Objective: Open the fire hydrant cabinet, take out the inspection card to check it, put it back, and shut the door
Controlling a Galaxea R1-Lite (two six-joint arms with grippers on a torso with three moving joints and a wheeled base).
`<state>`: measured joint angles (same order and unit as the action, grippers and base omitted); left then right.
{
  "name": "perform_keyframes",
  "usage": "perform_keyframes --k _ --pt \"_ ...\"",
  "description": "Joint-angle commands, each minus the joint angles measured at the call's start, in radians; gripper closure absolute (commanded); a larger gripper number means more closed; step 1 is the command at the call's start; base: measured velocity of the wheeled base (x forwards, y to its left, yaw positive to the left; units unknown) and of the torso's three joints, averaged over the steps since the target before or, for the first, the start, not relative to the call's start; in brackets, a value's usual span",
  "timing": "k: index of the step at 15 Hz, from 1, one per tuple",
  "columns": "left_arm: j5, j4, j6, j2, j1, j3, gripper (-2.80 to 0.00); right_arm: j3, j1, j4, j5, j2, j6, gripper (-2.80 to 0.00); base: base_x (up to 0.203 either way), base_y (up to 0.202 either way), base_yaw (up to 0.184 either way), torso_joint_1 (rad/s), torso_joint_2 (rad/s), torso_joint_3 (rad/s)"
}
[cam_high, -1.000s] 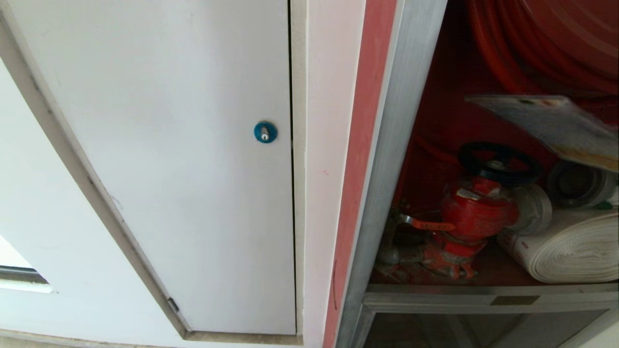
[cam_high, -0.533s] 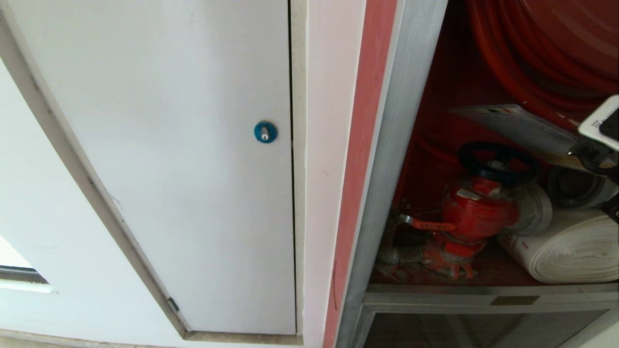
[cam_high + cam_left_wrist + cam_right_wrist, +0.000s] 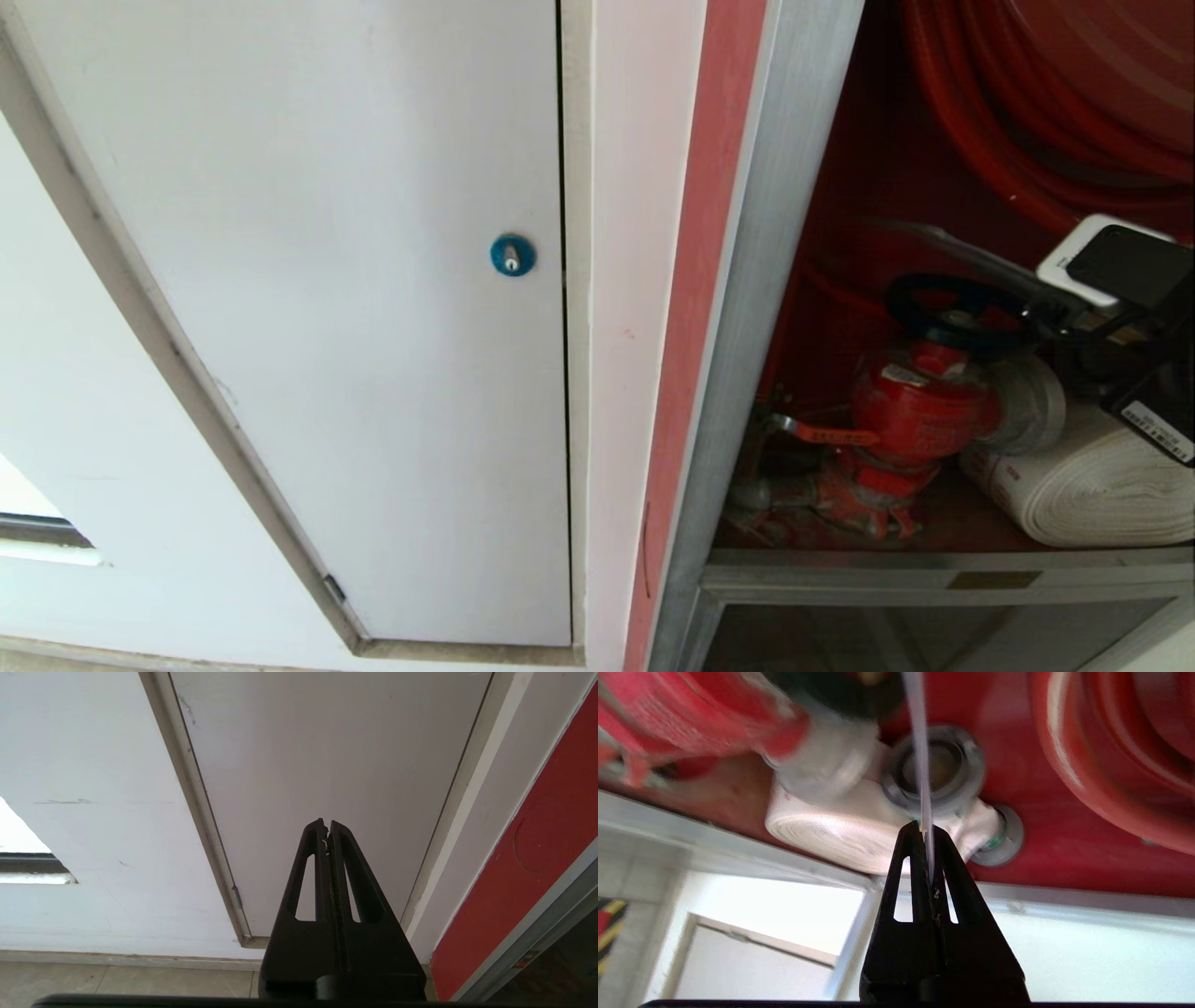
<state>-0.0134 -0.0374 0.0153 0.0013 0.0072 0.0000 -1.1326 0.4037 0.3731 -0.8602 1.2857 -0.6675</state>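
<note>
**Card return in progress: right gripper carrying the inspection card into the open cabinet**

The fire hydrant cabinet [image 3: 775, 308] stands open; its door is not in view. The right gripper [image 3: 924, 833] is closed tight on the inspection card [image 3: 920, 751], which the right wrist view shows edge-on as a thin pale strip running out from between the fingertips. In the head view the card [image 3: 962, 250] shows only as a faint grey sliver above the black handwheel [image 3: 957, 313] of the red valve [image 3: 920, 406], and the gripper [image 3: 1074, 317] sits just to the right of that handwheel, above the white rolled hose [image 3: 1092, 485]. The left gripper [image 3: 327, 828] is closed, holds nothing, and hangs parked before the white panel [image 3: 373, 280], well left of the valve.

Judgement on the step in hand: the card is being put back. To do it well, the grip should stay firm until the card's far edge is seated. The sheet should pass above the handwheel without catching it. The release should come only when the card rests against something that will hold it. A thin sheet may bend or slide off.

Change from the earlier frames: a second ago the card lay broad and tilted at the upper right of the valve with no gripper visible. Now the gripper has entered the head view and the card has advanced toward the handwheel, turned nearly edge-on.
</note>
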Motion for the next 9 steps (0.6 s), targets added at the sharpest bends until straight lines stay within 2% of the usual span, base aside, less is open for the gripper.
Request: perform_keyframes --k 1,4,6,9 --pt "0.000 -0.001 0.000 0.000 0.000 0.014 0.00 0.023 -0.015 -0.037 0.009 0.028 -0.005 0.00 0.000 0.000 0.000 0.000 0.00 0.000" --pt "0.001 -0.001 0.000 0.000 0.000 0.014 0.00 0.074 -0.032 -0.107 0.064 0.047 -0.007 0.00 0.000 0.000 0.000 0.000 0.00 0.000" --pt "0.000 -0.001 0.000 0.000 0.000 0.014 0.00 0.081 -0.037 -0.163 0.066 0.065 -0.010 0.00 0.000 0.000 0.000 0.000 0.00 0.000" --pt "0.000 -0.001 0.000 0.000 0.000 0.014 0.00 0.097 -0.036 -0.169 0.067 0.007 -0.035 0.00 0.000 0.000 0.000 0.000 0.00 0.000"
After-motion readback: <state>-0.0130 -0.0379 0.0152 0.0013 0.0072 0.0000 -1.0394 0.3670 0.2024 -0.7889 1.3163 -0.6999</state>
